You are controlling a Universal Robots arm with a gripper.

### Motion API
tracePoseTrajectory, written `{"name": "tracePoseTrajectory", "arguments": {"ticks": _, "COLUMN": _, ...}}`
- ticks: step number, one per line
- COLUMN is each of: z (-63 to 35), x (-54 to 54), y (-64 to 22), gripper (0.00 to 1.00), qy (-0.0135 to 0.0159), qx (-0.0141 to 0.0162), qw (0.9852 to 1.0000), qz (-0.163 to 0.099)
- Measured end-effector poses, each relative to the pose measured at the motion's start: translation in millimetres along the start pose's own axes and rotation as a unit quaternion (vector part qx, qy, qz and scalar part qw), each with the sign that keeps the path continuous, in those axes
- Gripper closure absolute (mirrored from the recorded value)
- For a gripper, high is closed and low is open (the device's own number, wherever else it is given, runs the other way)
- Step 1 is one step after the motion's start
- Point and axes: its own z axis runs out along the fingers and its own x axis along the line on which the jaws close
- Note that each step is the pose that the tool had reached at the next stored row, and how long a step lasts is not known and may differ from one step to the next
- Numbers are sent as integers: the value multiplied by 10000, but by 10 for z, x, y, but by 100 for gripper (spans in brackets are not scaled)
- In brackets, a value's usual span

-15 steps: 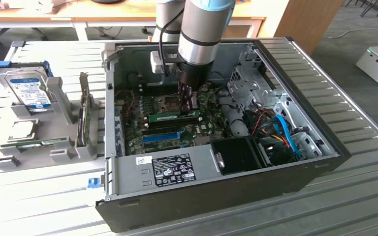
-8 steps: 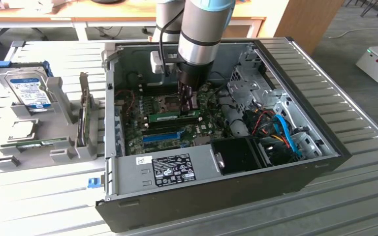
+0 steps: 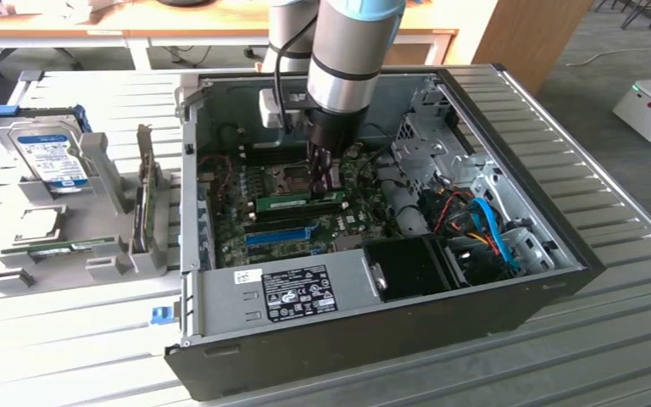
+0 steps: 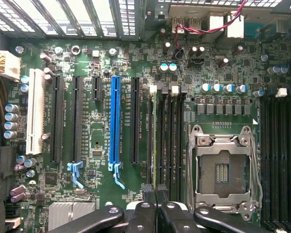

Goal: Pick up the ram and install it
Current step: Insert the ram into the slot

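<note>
ram (image 3: 299, 202): on edge in a black memory slot on the motherboard (image 3: 303, 246), inside the open computer case (image 3: 416, 326). green, long side running across the board. in the wrist view seen edge-on as a thin green line (image 4: 155, 136), lying between the blue slot (image 4: 115, 121) and the cpu socket (image 4: 223, 170), with more black slots just beside it on the socket side.

gripper (image 3: 325, 188): down inside the case, tips at the ram's top edge, toward the end on the exterior view's right. from the wrist view (image 4: 155, 191) fingers (image 4: 147, 194) brought together, the ram's edge running straight into the seam between them; noted as pinched on the stick. cannot tell whether fully pressed home in the slot.

arm (image 3: 354, 51): coming down roughly vertical over the middle of the board.

white slot (image 4: 36, 111) well apart from the ram, beyond the blue one. red wire (image 4: 203, 29) looped near the rear ports.

outside the case, on the exterior view's left: hard drive (image 3: 52, 157) with blue label, upright in a grey holder (image 3: 99, 203). all on a slatted table (image 3: 609, 339).
</note>
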Motion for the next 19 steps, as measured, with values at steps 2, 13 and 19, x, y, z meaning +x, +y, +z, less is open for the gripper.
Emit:
{"name": "tracePoseTrajectory", "arguments": {"ticks": 2, "z": 0, "x": 0, "y": 0, "gripper": 88, "qy": -1, "qx": 0, "qw": 10000, "qz": 0}}
{"name": "tracePoseTrajectory", "arguments": {"ticks": 13, "z": 31, "x": 2, "y": -2, "gripper": 88, "qy": 0, "qx": 4, "qw": 10000, "qz": 0}}
{"name": "tracePoseTrajectory", "arguments": {"ticks": 19, "z": 32, "x": 10, "y": -2, "gripper": 88, "qy": -1, "qx": 5, "qw": 10000, "qz": 0}}
